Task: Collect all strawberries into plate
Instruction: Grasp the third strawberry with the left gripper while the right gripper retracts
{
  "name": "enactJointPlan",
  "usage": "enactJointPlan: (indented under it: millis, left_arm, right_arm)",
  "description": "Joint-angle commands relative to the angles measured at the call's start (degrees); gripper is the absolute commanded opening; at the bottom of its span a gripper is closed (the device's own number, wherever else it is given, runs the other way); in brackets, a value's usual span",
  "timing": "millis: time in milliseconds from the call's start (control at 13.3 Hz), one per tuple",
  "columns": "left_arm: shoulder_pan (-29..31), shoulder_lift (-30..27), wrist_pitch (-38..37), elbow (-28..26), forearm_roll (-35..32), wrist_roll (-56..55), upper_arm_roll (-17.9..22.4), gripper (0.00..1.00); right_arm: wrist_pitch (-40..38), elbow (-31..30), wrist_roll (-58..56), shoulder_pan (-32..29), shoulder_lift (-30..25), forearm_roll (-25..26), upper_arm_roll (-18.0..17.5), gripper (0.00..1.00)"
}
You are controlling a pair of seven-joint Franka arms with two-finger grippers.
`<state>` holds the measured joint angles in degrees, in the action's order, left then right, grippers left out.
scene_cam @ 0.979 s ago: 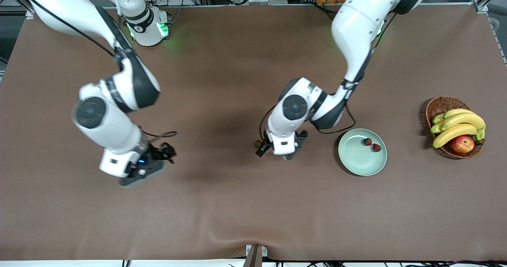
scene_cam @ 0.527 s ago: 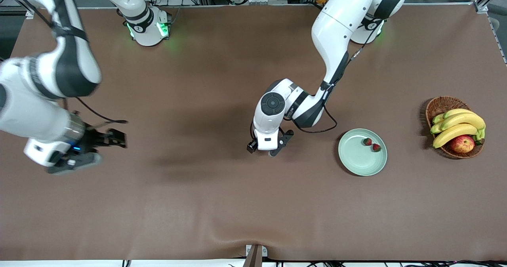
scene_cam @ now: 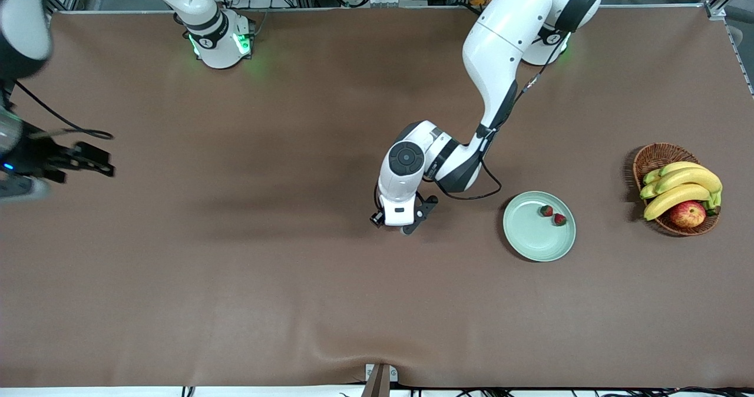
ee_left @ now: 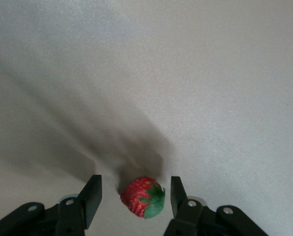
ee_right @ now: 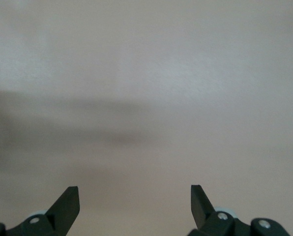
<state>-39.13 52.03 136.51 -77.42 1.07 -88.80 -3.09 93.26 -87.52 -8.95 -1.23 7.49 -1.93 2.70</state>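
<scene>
Brown cloth covers your table (scene_cam: pixel 294 303), bare along the edge nearest the front camera. Moving up from there, your plate (scene_cam: pixel 530 241) sits toward the left arm's end with two strawberries (scene_cam: pixel 546 211) resting in it, close together and near its rim. Beside the plate, toward the middle of the table, your left gripper (scene_cam: pixel 400 223) is down at the cloth. In the left wrist view the third strawberry (ee_left: pixel 142 197) lies on the cloth between the two fingers (ee_left: pixel 91 199), with a gap showing on each side, so the jaws are parted and not yet pressing it. Farther toward the left arm's end, a wicker basket (scene_cam: pixel 654 156) holds bananas (scene_cam: pixel 683 188) and an apple (scene_cam: pixel 687 214). Your right gripper (scene_cam: pixel 88 160) hangs spread wide and empty over the cloth at the right arm's end.
</scene>
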Motion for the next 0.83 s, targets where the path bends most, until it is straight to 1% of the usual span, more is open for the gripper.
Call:
enactJointPlan:
  millis: [0, 151, 301, 377, 602, 678, 753]
  left_arm:
    - [-0.4, 1.5, 2.3, 1.8, -1.3, 0.2, 0.4, 0.59]
    - [-0.4, 1.7, 2.8, 1.8, -1.3, 0.4, 0.4, 0.49]
    - [-0.4, 1.8, 2.8, 1.7, -1.2, 0.4, 0.4, 0.43]
    - [-0.4, 1.8, 2.8, 1.7, -1.2, 0.4, 0.4, 0.38]
    - [-0.2, 0.6, 2.7, 1.4, -1.5, 2.3, 0.4, 0.04]
    - [0.5, -1.3, 2.2, 1.2, -1.6, 2.5, 0.4, 0.0]
    - [1.7, -3.2, 0.8, 0.3, -1.7, 2.7, 0.4, 0.0]
  right_arm:
    - [-3.6, -1.3, 0.2, -0.7, -4.3, -1.1, 1.3, 1.0]
    - [-6.9, -1.2, 2.4, -1.6, -5.7, -1.0, 1.3, 1.0]
    - [-9.4, -1.3, 6.6, -2.0, -7.2, -1.1, 1.0, 1.0]
    - [-10.5, -1.3, 8.1, -2.0, -7.4, -1.1, 0.6, 1.0]
    - [-11.3, -1.4, 9.2, -2.0, -8.0, -1.1, 0.4, 1.0]
    - [-11.4, -1.6, 9.1, -1.9, -8.5, -1.1, 0.3, 1.0]
    - [-11.5, -1.8, 9.0, -1.7, -8.7, -1.1, 0.4, 1.0]
